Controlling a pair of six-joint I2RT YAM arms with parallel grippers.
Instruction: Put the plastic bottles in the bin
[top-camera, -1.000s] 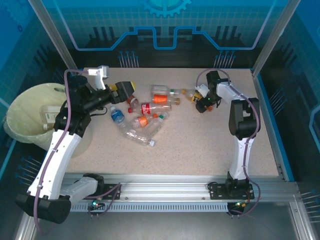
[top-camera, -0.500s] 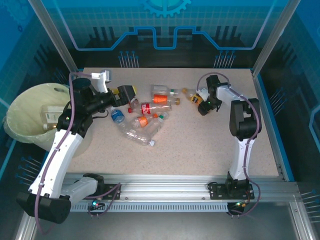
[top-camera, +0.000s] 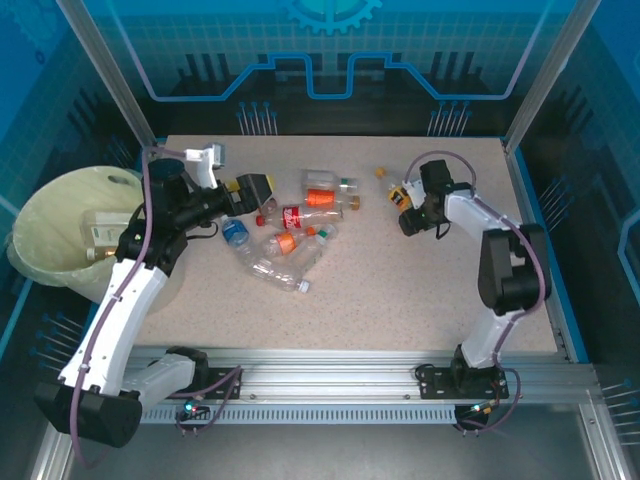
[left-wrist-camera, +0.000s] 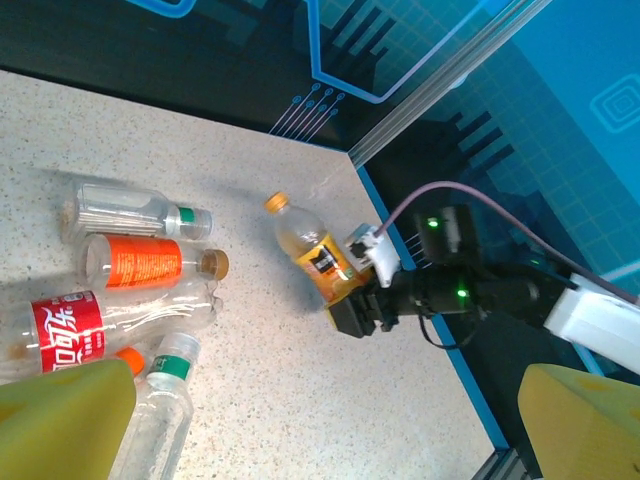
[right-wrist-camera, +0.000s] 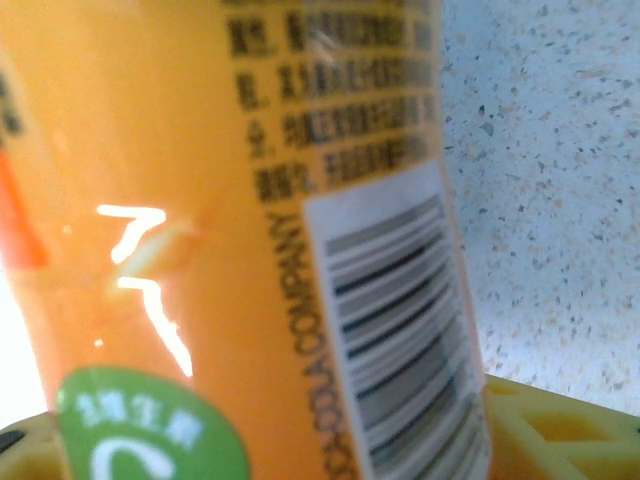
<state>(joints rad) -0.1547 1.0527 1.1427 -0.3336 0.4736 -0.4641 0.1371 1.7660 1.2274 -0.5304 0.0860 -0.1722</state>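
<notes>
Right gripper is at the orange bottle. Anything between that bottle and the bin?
Yes. Between the orange bottle and the bin lies the bottle pile, mid-table. The left arm stands beside the bin, with the left gripper open at the pile's left edge.

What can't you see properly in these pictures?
Right wrist view: the orange bottle is so close that its cap and bottom are cut off, and its print is blurred.
Top view: the left arm covers part of the bin, so what's inside can't be counted.
Left wrist view: too small to tell whether the right gripper squeezes that bottle.
</notes>
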